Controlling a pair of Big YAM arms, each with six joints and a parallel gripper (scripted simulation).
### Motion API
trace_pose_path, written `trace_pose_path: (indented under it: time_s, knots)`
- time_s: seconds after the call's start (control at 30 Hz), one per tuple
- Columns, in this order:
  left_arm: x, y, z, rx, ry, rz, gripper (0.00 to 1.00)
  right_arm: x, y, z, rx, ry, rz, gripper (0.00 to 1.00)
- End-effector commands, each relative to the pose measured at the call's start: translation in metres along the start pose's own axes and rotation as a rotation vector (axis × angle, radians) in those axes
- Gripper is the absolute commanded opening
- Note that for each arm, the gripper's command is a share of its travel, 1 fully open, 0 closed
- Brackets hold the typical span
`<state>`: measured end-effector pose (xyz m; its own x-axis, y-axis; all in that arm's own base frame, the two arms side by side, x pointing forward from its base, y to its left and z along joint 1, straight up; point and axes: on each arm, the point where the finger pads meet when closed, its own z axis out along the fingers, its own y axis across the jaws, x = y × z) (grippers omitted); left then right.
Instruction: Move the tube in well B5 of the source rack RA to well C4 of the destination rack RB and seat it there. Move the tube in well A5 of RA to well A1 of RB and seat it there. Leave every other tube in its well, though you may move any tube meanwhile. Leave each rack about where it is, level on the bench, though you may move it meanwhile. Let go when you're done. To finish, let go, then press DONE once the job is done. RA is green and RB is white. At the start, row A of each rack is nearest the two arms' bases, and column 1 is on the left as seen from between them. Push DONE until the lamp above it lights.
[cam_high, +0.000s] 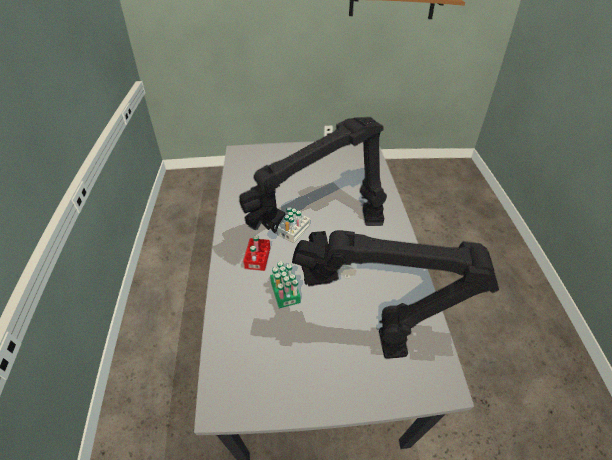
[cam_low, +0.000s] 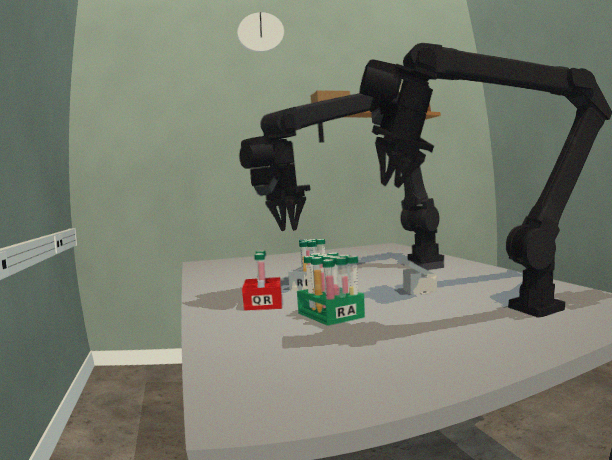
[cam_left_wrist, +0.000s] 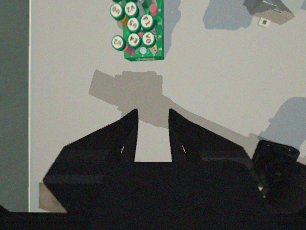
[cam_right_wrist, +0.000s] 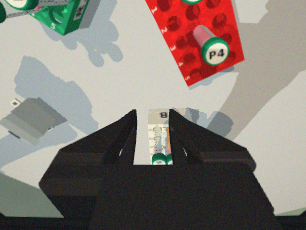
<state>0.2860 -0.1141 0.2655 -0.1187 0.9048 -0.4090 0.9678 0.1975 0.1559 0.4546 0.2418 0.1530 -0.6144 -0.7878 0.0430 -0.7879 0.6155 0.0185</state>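
Grey table (cam_high: 325, 390) (cam_low: 350, 390) (cam_left_wrist: 70, 60) (cam_right_wrist: 115, 87) beneath; left gripper (cam_high: 320, 276) (cam_low: 391, 185) (cam_left_wrist: 153, 111) and right gripper (cam_high: 274, 229) (cam_low: 289, 229) (cam_right_wrist: 152, 115) both partly open, narrow gaps, empty.

RB label (cam_low: 302, 282) part-hidden behind green rack (cam_low: 345, 309).

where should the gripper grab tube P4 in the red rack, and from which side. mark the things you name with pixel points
Probably best by the green cap of tube P4 (cam_right_wrist: 215, 52), coming from above, fingers either side: it stands upright, its lower end sunk in the red rack (cam_right_wrist: 189, 79) and its cap well clear on top.
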Motion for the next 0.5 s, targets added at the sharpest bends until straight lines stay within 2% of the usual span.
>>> trace_pose_path:
  time_s: [0.0,0.17,0.2,0.27,0.47]
  knots:
    - [-0.009,0.009,-0.012,-0.032,-0.015,0.012,0.3,-0.006,0.013,-0.032,0.039,-0.079,-0.127,0.3]
    - [-0.009,0.009,-0.012,-0.032,-0.015,0.012,0.3,0.004,0.034,-0.031,0.039,-0.078,-0.172,0.3]
    - [-0.009,0.009,-0.012,-0.032,-0.015,0.012,0.3,-0.01,0.034,-0.051,0.054,-0.111,-0.172,0.3]
    - [-0.009,0.009,-0.012,-0.032,-0.015,0.012,0.3,-0.022,0.041,-0.036,0.035,-0.074,-0.15,0.3]
    - [-0.009,0.009,-0.012,-0.032,-0.015,0.012,0.3,-0.049,0.068,-0.034,0.033,-0.075,-0.151,0.3]
